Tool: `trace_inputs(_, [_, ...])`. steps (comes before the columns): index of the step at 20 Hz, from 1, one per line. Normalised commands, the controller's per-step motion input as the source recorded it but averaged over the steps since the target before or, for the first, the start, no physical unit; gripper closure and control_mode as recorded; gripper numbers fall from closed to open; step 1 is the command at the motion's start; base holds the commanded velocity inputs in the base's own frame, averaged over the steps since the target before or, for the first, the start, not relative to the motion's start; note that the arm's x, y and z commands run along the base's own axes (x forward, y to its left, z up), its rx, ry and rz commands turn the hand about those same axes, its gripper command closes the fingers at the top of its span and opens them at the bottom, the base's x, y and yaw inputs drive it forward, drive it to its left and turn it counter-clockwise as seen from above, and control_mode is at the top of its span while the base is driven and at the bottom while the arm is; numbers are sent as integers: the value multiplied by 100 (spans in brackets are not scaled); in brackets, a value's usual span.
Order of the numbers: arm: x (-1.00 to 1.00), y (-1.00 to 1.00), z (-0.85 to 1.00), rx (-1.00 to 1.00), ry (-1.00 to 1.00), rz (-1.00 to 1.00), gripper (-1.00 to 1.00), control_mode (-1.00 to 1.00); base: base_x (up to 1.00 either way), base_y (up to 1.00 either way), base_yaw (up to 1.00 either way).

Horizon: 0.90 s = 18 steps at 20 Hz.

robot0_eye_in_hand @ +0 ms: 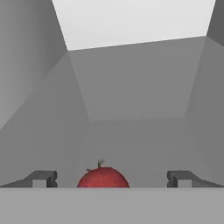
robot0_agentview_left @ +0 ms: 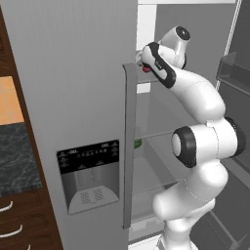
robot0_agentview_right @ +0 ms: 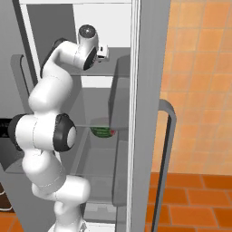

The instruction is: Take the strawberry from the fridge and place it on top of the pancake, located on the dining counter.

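Place: a rendered home kitchen.
Main sign: the fridge (robot0_agentview_left: 73, 97), a tall grey two-door appliance with its right door swung open.
On the fridge's shut door: a black-panelled water dispenser (robot0_agentview_left: 89, 176) and a long vertical handle (robot0_agentview_left: 129, 146).
Inside the fridge: glass shelves (robot0_agentview_right: 97, 127) carrying food, among it a strawberry (robot0_eye_in_hand: 103, 178) and a green item (robot0_agentview_right: 103, 132).
Left of the fridge: a dark speckled worktop (robot0_agentview_left: 17, 156) over dark wood drawers (robot0_agentview_left: 22, 222).
Right of the fridge: an orange tiled wall (robot0_agentview_right: 199, 81) and floor (robot0_agentview_right: 190, 199).
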Motion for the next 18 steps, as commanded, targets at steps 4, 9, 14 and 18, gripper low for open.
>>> trace_inputs(4, [33, 1, -17, 0, 8, 0, -100, -100, 0, 0, 0])
trace_inputs(9, [18, 10, -23, -1, 6, 0, -100, -100, 0, 0, 0])
trace_inputs(14, [16, 6, -15, 0, 5, 0, -100, -100, 0, 0, 0])
trace_inputs(18, [6, 3, -10, 0, 3, 0, -100, -100, 0, 0, 0])
